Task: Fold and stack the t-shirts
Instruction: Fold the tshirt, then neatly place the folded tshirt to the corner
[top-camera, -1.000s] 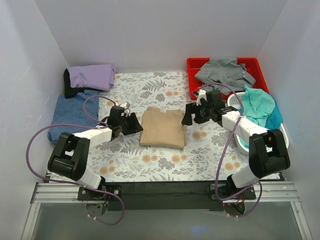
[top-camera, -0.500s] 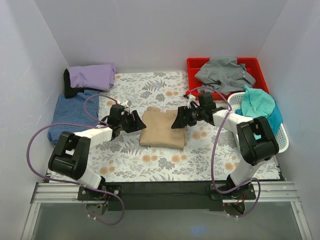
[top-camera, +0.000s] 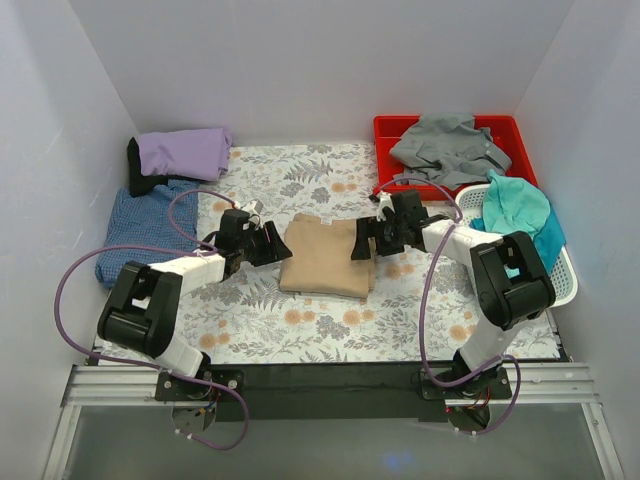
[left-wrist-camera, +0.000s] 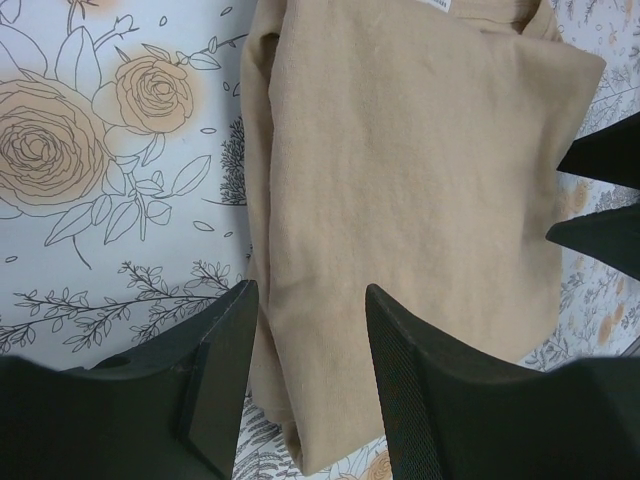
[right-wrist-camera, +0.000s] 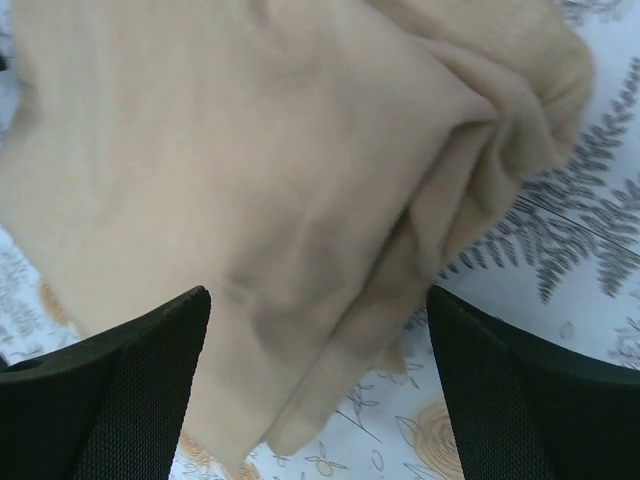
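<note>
— How is the tan t-shirt (top-camera: 325, 257) looking?
— It is lying in the middle of the table (top-camera: 330, 325) as a folded, roughly rectangular pad of soft matte knit. Its right edge is bunching into thick, rounded folds.
— And the claws?
— The left gripper (top-camera: 272, 243) is hovering at the shirt's left edge. Its ribbed black fingers (left-wrist-camera: 225, 370) are standing moderately apart and holding nothing. The right gripper (top-camera: 362, 240) is spreading wide over the right edge, also gripping nothing. I cannot tell whether either one is touching the cloth.
— Where are the other shirts sitting?
— The lavender t-shirt (top-camera: 185, 152) is resting folded at the far left corner, and the textured blue t-shirt (top-camera: 145, 225) is lying flat along the left edge. The grey t-shirt (top-camera: 445, 140) is lying crumpled in a red plastic bin (top-camera: 385, 130) at the far right corner. The teal t-shirt (top-camera: 515, 205) is draping over a white slotted basket (top-camera: 565, 275) at the right edge.
— And the surface?
— A floral print is covering the table, and plain white walls (top-camera: 300, 70) are enclosing it on three sides.
</note>
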